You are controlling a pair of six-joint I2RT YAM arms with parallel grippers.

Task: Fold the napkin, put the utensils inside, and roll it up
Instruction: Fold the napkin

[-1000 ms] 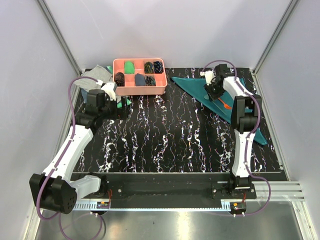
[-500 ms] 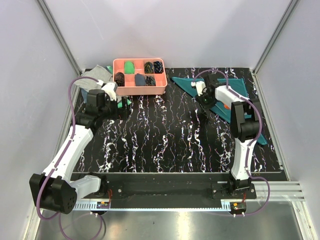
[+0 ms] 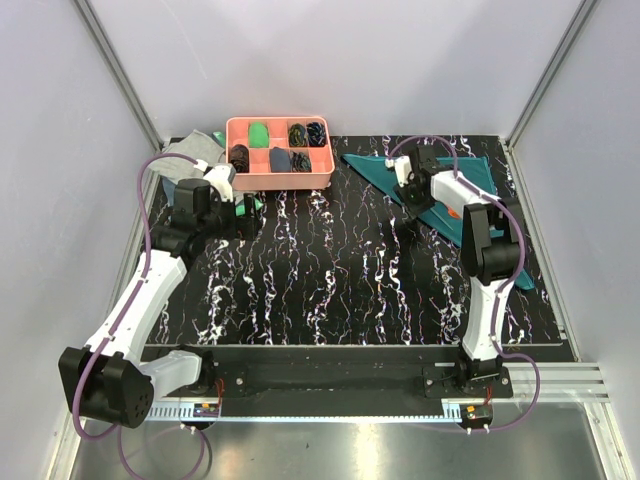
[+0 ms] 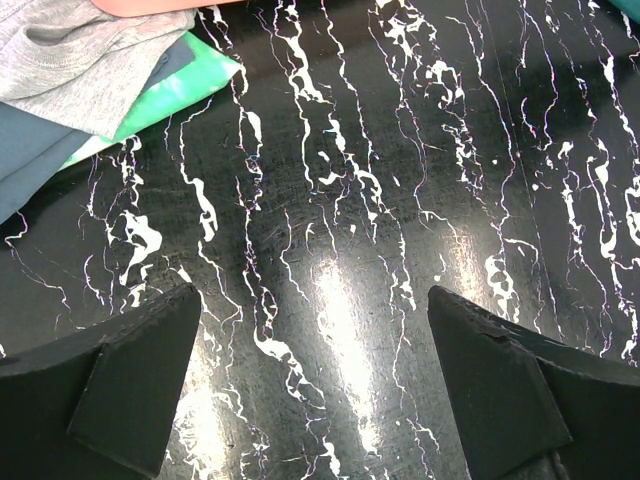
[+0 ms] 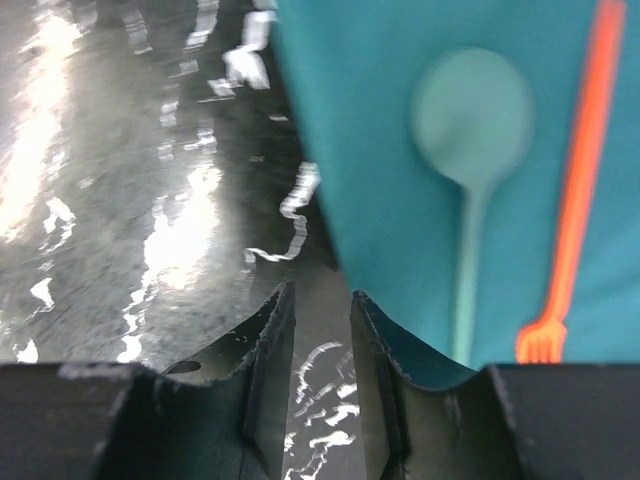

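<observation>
The teal napkin (image 3: 478, 178) lies folded into a triangle at the back right of the table. In the right wrist view the napkin (image 5: 400, 200) carries the teal spoon (image 5: 472, 120) and the orange fork (image 5: 575, 190), side by side, tines toward the camera. The fork (image 3: 455, 213) shows as an orange speck from above. My right gripper (image 3: 408, 195) hangs at the napkin's left edge; its jaws (image 5: 322, 295) stand narrowly apart with only bare table between them. My left gripper (image 3: 245, 210) is wide open over the tabletop (image 4: 315, 300), holding nothing.
A salmon compartment tray (image 3: 280, 181) with rolled cloths stands at the back centre. A pile of grey cloth (image 4: 80, 60), bright green cloth (image 4: 180, 90) and blue-grey cloth (image 4: 40, 150) lies at the back left, just beyond the left gripper.
My right gripper has moved slightly toward the front, near the napkin's left edge, and its jaws have parted slightly. The left arm has stayed put.
</observation>
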